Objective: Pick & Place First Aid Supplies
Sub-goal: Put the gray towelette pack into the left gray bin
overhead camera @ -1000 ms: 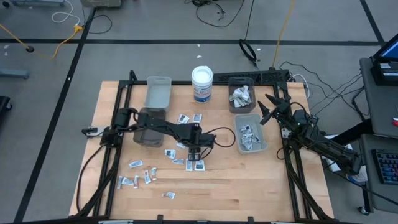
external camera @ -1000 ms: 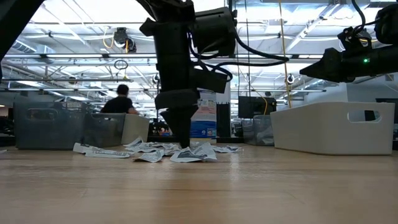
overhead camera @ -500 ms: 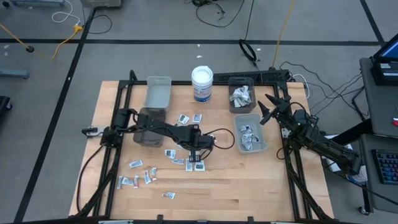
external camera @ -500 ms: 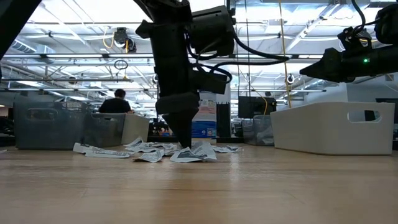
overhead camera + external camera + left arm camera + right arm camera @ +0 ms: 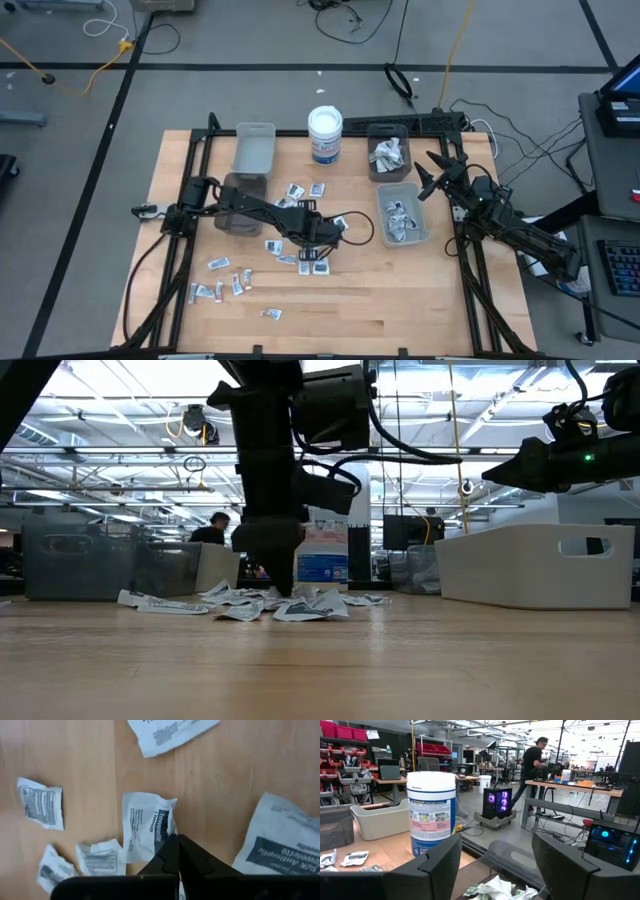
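Small white first aid packets lie flat and scattered on the wooden table [image 5: 400,300], in loose groups [image 5: 303,190], [image 5: 225,285]. My left gripper [image 5: 316,250] points steeply down at the middle cluster, shut on the edge of a white towelette packet [image 5: 145,827]. In the low view its tip [image 5: 283,590] stands among the packets. My right gripper [image 5: 432,172] hangs open above the table's right side, beside the bins, holding nothing; its fingers [image 5: 440,865] stand wide apart. My left gripper pinches the towelette packet's one side edge [image 5: 171,829] between its two fingertips, which come from above, slanting down. The packet lies flat on the table, that edge curled up slightly at the fingers. The fingertips hide how much of the edge is between them.
A white tub with a blue label [image 5: 325,135] stands at the far edge. A grey bin [image 5: 254,147] and a dark bin [image 5: 238,205] sit far left. Two bins with packets [image 5: 388,150], [image 5: 403,213] stand right. The table's near part is bare wood.
My left gripper has shut at the middle cluster of packets and tipped a little, staying over the same spot. The packets around it lie as before. My right arm has kept still.
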